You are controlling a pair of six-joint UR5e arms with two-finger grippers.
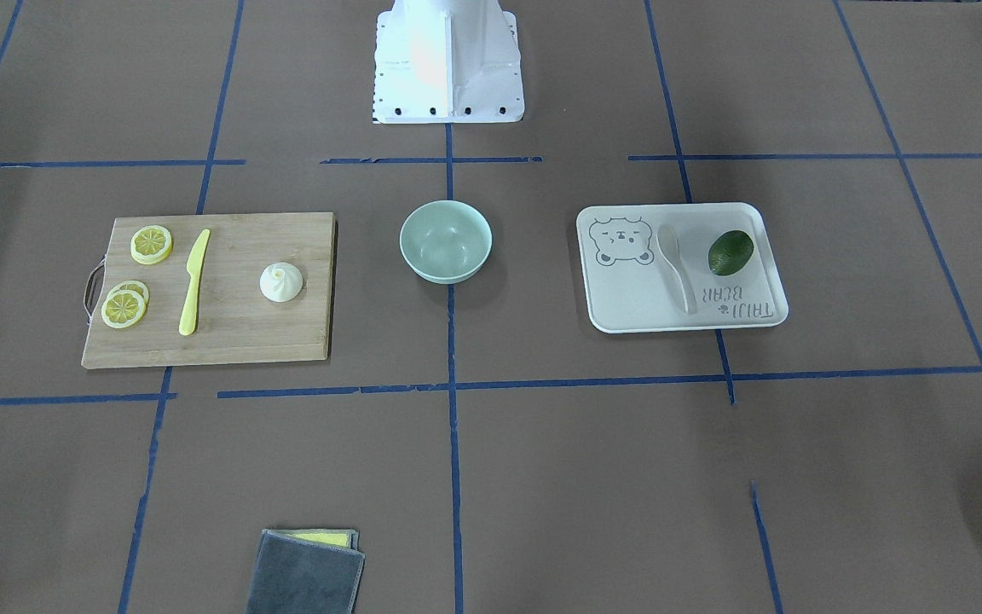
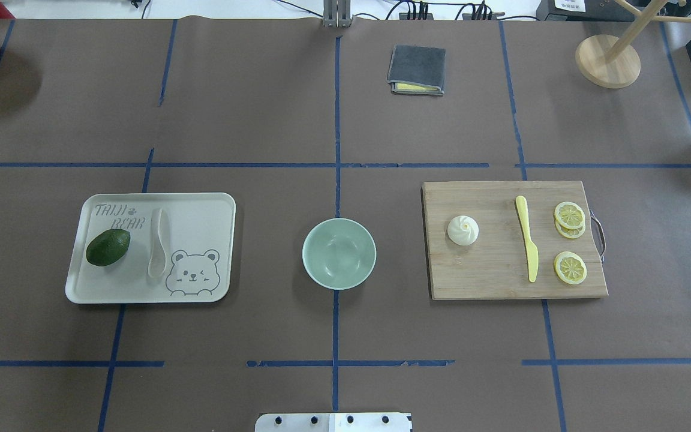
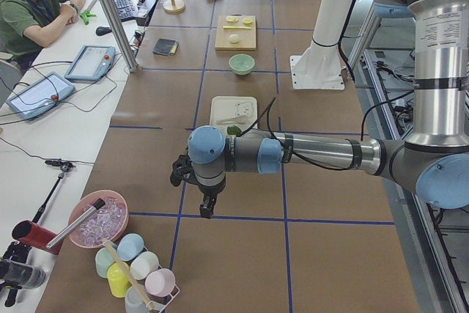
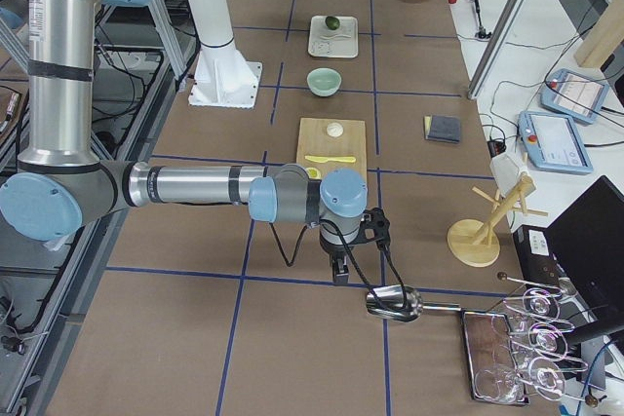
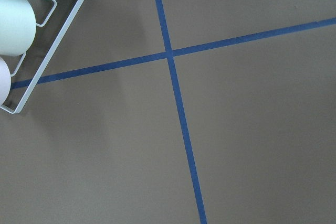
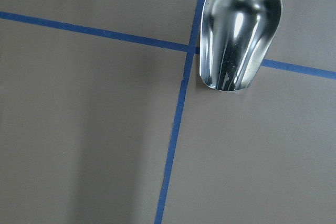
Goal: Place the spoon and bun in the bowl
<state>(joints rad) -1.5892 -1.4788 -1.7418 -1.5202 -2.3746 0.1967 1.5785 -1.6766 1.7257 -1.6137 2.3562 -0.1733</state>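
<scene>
Mint-green bowl (image 2: pixel 339 255) sat empty at the centre of the overhead frame. Spoon (image 2: pixel 158 246) lay on the bear tray (image 2: pixel 201 207) at left-centre, just beside the avocado (image 2: pixel 108 247), with its scoop toward the frame bottom. Bun (image 2: pixel 462 230) sat on the bamboo cutting board (image 2: pixel 489 273) at right-centre, apart from the yellow knife (image 2: pixel 527 246). Neither was picked yet. Left gripper (image 3: pixel 207 207) and right gripper (image 4: pixel 338 268) showed only in side views, both empty, but their opening couldn't be judged. Best plan looked like this: left arm pinches the spoon handle clear of the avocado, right arm grips the bun low and lightly.
</scene>
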